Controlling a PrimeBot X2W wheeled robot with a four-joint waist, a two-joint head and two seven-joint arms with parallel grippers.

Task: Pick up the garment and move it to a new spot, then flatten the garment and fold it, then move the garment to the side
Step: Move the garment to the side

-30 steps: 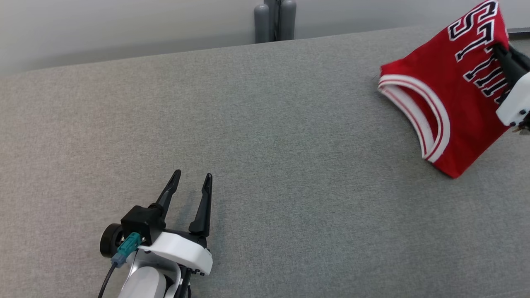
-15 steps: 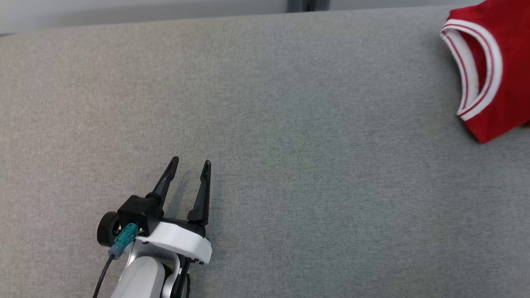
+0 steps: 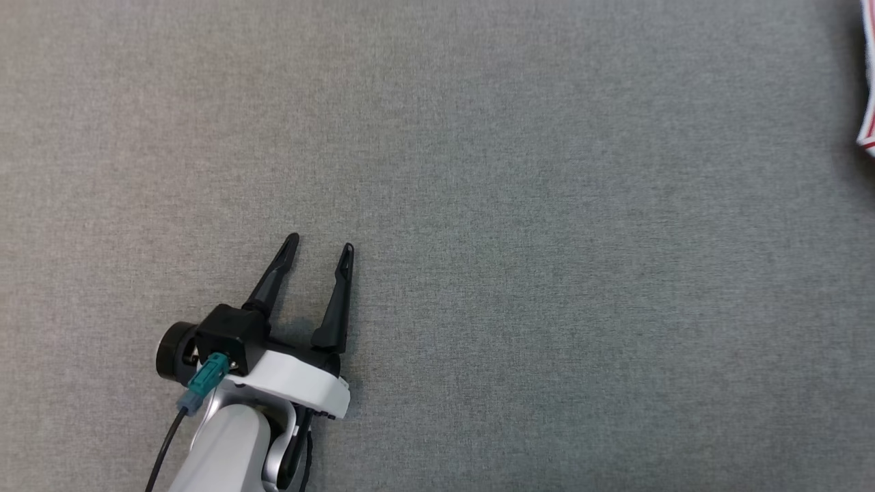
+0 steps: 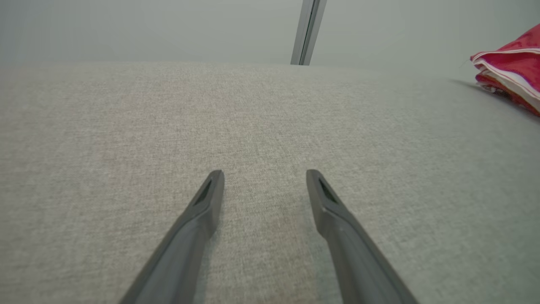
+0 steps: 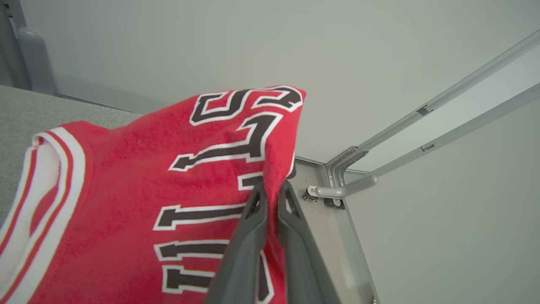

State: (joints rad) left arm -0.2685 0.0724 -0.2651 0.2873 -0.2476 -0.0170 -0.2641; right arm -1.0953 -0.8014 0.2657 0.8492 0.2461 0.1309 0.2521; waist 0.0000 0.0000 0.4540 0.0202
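- Nearest you, the left hand (image 3: pixel 320 241) hangs low over the grey counter (image 3: pixel 547 239) with its two fingers spread wide and nothing between them. Its wrist view shows the same gap (image 4: pixel 264 173) and bare cloth under it.
- Against the picture a second ago, this hand sits in much the same lower-left place and is just as open. Treat it as idle.
- What has changed is the head view itself. The counter's far edge and the wall behind it have slid out of the top, so the camera has moved. Do not read that shift as things travelling.
- At the far right, the garment (image 3: pixel 869 130) is now only a sliver of white-and-red trim at the picture's edge. A second ago most of the red jersey was in sight there.
- How much of that is the camera and how much a carry to the right, you cannot cleanly separate.
- Farthest out, the right hand (image 5: pixel 272 185) is pinched shut on the jersey's edge beside the black lettering, and part of the cloth is lifted near the counter's corner.
- The jersey looks folded in layers from the left wrist view (image 4: pixel 514 63). You are probably in the last step, moving it aside, with the release not yet made.
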